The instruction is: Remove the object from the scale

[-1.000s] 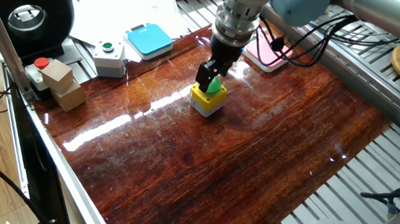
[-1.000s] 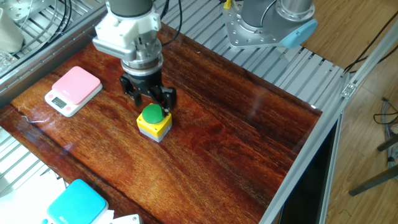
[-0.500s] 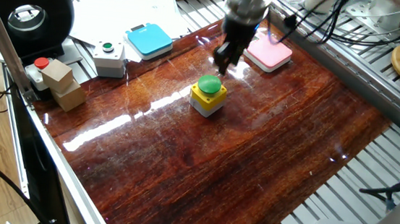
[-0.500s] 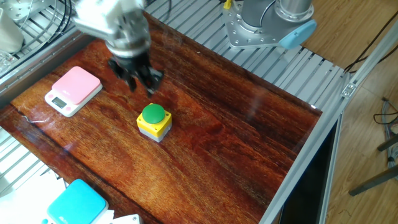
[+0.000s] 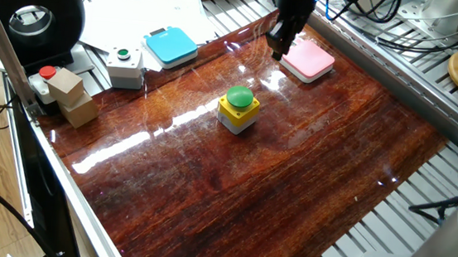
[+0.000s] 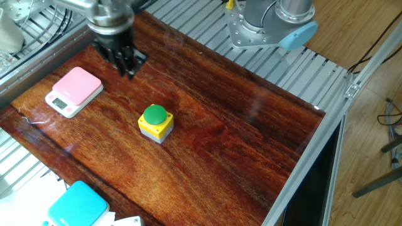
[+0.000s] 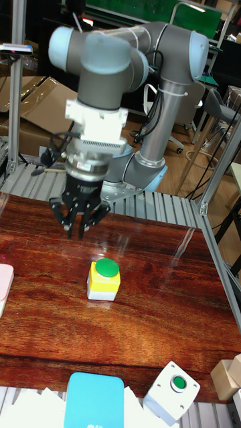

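**Tall fixed view: claw empty, yellow box on the bare wood**

The tall fixed view is the only one showing the whole arm, and it looks at the gripper (image 7: pixel 80 224) head-on: its fingers (image 7: pixel 69 219) are partly closed and hold nothing, hanging above the wooden table (image 7: pixel 161 294). Below and a little to its right stands the object (image 7: pixel 104 279) — yellow body, green dome button, grey base — upright on the wood. In this view the scale (image 7: pixel 4 284) is cut to a pink sliver at the left edge.

The two other fixed cameras show what that one crops. One fixed view has the scale (image 5: pixel 307 60) whole near the far table edge, with the gripper (image 5: pixel 280 43) just beside its left corner and the object (image 5: pixel 238 108) well apart from both. The other fixed view shows a small display on the scale's (image 6: pixel 74 91) front face (no reading legible) and the gripper (image 6: pixel 121 56) blurred, so its jaws are hard to judge there; the object (image 6: pixel 156 122) sits mid-table.

The views together also show clutter: a light-blue pad (image 5: pixel 170 46), a pale grey box (image 5: pixel 124 66) with a small green button, and a red-button box (image 5: pixel 44 81) partly hidden by wooden blocks (image 5: pixel 72 96). No writing is readable.
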Controlling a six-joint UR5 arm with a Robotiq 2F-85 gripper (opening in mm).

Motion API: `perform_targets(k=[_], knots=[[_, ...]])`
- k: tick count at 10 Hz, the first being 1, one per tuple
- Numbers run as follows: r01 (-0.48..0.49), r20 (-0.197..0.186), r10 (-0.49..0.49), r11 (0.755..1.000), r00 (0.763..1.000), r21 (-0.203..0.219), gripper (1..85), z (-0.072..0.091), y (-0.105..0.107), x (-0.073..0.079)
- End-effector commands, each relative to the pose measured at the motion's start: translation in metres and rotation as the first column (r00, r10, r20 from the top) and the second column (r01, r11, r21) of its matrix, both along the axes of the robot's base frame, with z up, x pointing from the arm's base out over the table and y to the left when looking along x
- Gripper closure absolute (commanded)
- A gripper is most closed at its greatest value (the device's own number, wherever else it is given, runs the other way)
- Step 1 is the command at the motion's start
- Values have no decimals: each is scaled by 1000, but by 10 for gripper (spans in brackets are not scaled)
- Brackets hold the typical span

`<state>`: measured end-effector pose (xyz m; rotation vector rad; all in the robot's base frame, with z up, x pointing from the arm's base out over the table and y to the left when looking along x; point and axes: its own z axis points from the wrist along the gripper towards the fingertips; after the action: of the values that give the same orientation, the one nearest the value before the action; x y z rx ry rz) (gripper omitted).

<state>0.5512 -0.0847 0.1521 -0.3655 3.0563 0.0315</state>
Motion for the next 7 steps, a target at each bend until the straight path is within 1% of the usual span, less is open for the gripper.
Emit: perform_targets(k=[1,2,4,5,6,7], knots=[[-8,54,7,1000,999,18,573,-29,-2,28],[-13,53,12,1000,999,6,573,-24,-9,21],[-15,22,15,1000,1000,-10,573,2,-21,-7],[-17,6,17,1000,1000,-12,573,16,-25,-18],[-22,0,22,1000,1000,-7,573,25,-28,-24],[-28,-7,28,1000,1000,-3,570,30,-29,-28]])
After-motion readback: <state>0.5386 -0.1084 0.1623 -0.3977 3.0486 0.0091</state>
